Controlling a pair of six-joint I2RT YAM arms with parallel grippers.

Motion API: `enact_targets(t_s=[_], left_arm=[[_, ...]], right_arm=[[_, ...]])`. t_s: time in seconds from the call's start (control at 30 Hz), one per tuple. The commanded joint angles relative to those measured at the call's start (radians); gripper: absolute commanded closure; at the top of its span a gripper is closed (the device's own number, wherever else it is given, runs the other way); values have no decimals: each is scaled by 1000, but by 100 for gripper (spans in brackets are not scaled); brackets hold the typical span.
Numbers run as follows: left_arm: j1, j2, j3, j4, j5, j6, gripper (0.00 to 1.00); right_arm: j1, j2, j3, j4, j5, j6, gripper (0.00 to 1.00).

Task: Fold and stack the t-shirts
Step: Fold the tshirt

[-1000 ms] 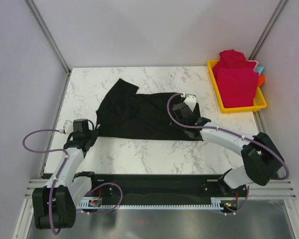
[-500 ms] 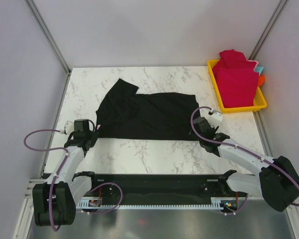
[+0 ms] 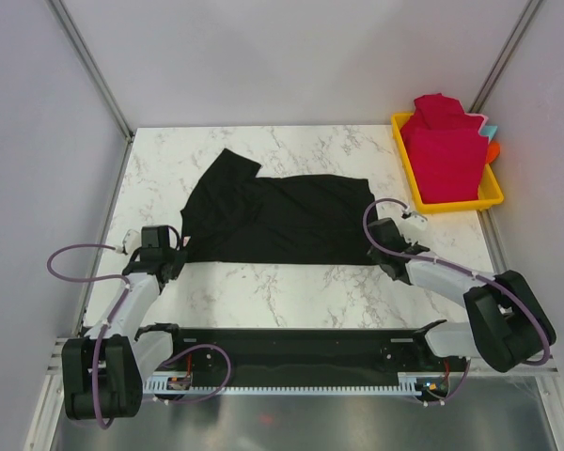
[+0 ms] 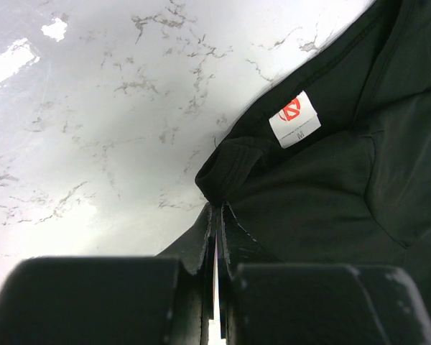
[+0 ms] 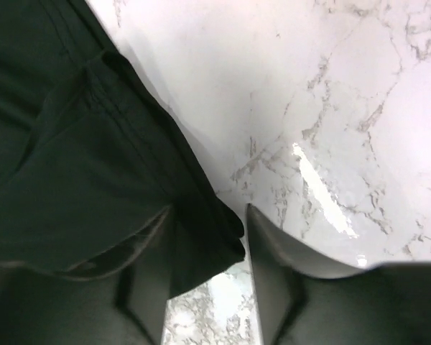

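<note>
Right wrist view is showing the right tool standing half open astride the near right corner of the black t-shirt lying spread on the table, left tool pinching its near left edge shut; probably needing a deeper bite past the hem before closing.

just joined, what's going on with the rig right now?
Two arms are working a black t-shirt spread on the marble table. The left gripper is shut on its near-left edge, close to the size label. The right gripper is open, jaws straddling the shirt's near-right corner, not yet pinching. Red t-shirts sit piled in the yellow tray at the far right.
</note>
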Motion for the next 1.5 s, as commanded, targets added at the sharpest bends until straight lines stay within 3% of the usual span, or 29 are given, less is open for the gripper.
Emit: enact_targets(t_s=[0.0,0.03,0.07,0.17,0.3,0.5,0.57,0.67,0.7,0.73,0.77,0.8,0.87,0.97,1.17,1.27,1.3,1.47], left_arm=[[5,6,36,-6,-25,27,98],[5,6,37,-7,-25,29,98],[5,2,39,-13,-26,30,98],[5,-11,39,-19,-31,38,98],[7,-40,51,-64,-54,56,98],[5,-145,68,-170,-132,24,97],[7,-198,50,-170,-137,20,90],[7,-243,42,-177,-152,20,57],[5,-252,40,-180,-155,17,40],[5,-261,54,-196,-181,18,23],[5,-261,54,-205,-181,18,23],[5,-261,69,-214,-199,20,15],[5,-251,86,-220,-204,30,12],[7,-231,111,-164,-90,104,11],[4,-33,151,105,188,170,13],[0,88,208,194,240,162,10],[0,117,250,209,248,162,1],[-3,329,442,220,226,216,0]], right_arm=[[-13,32,11,29,-35,14,52],[-13,24,5,27,-35,17,59],[-13,14,-1,24,-35,23,75],[-13,-67,-38,4,-30,51,95],[-13,-192,-66,-72,-1,72,100],[-13,-324,-84,-143,-4,73,91],[-15,-348,-80,-157,5,66,82],[-13,-393,-69,-195,22,63,74],[-13,-406,-66,-210,30,57,70],[-15,-466,-52,-232,50,45,48],[-15,-466,-52,-232,50,45,48],[-13,-483,-43,-232,48,28,47],[-13,-509,-29,-220,42,-4,47],[-13,-473,35,-111,-39,-151,49],[-13,-174,264,-31,-139,-285,55],[-13,-31,341,21,-117,-308,53],[-13,41,389,27,-114,-316,52],[-18,245,563,29,-50,-366,48]])
